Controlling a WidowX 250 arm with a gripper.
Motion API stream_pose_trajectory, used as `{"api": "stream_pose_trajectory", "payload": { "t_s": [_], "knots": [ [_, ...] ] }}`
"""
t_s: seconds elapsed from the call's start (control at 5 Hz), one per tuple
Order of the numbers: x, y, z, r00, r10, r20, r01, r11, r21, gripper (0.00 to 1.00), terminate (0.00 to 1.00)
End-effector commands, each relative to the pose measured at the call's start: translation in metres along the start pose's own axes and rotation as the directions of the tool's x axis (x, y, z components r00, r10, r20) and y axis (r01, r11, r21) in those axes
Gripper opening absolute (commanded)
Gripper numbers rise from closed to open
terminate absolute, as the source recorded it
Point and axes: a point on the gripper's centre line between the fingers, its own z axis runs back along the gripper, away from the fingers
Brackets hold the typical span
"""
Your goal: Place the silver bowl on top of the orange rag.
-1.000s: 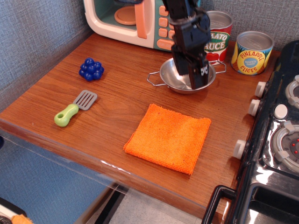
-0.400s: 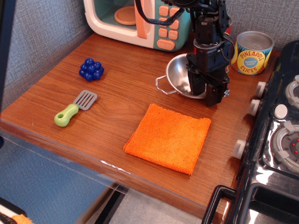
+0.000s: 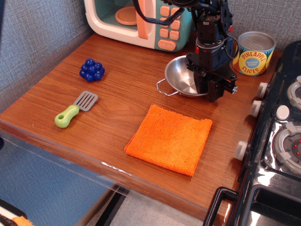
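The silver bowl (image 3: 181,77) is at the back of the wooden counter, tilted with its open side facing left, one wire handle (image 3: 162,89) sticking out low on the left. My gripper (image 3: 209,90) comes down from above and is shut on the bowl's right rim, the bowl still resting on the counter. The orange rag (image 3: 170,139) lies flat in front of the bowl, toward the counter's front edge, with nothing on it. The bowl's right side is hidden behind the gripper.
A toy microwave (image 3: 131,19) stands at the back left and a pineapple can (image 3: 254,52) at the back right. Blue grapes (image 3: 91,69) and a green-handled spatula (image 3: 73,110) lie on the left. A black stove (image 3: 282,141) borders the right side.
The gripper has shifted right to the bowl's right rim. The bowl, flat on the counter a second ago, is now tilted, moved slightly right.
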Motion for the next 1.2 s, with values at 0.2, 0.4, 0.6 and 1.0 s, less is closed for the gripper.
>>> {"api": "stream_pose_trajectory", "payload": {
  "t_s": [0.2,0.4,0.6,1.0],
  "knots": [
    [0.009,0.003,0.05,0.963,0.25,0.102,-0.254,0.967,0.035,0.0,0.0],
    [0.011,0.006,0.067,0.949,0.305,0.08,-0.31,0.949,0.057,0.0,0.0],
    [0.011,-0.002,0.088,0.954,0.299,0.035,-0.301,0.95,0.09,0.0,0.0],
    [-0.031,-0.045,0.114,0.956,0.292,0.042,-0.295,0.946,0.132,0.0,0.0]
  ]
}}
